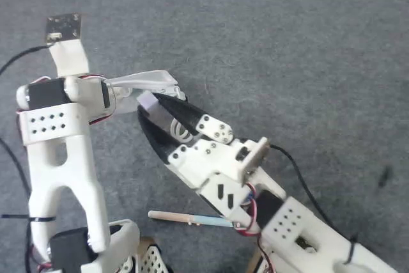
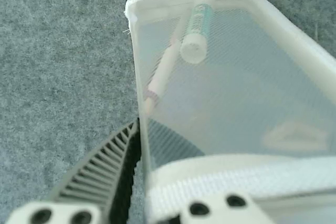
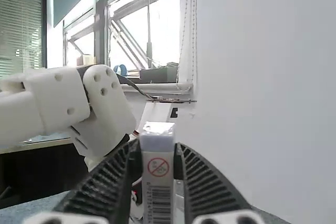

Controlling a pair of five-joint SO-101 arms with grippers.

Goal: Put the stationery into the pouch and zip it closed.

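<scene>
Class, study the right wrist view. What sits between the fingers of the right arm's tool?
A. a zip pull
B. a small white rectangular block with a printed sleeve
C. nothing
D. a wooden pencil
B: the right tool is shut on the small white rectangular block, its black ribbed fingers pressing both sides.

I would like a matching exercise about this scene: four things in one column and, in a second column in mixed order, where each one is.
Things:
1. glue stick
2. white eraser
3. loose pencil
4. pouch

Places:
a. clamped by the left gripper
b. lying on the grey table
c. inside the pouch
d. held in the right gripper

Pairs: 1-c, 2-d, 3-b, 4-a.
</scene>
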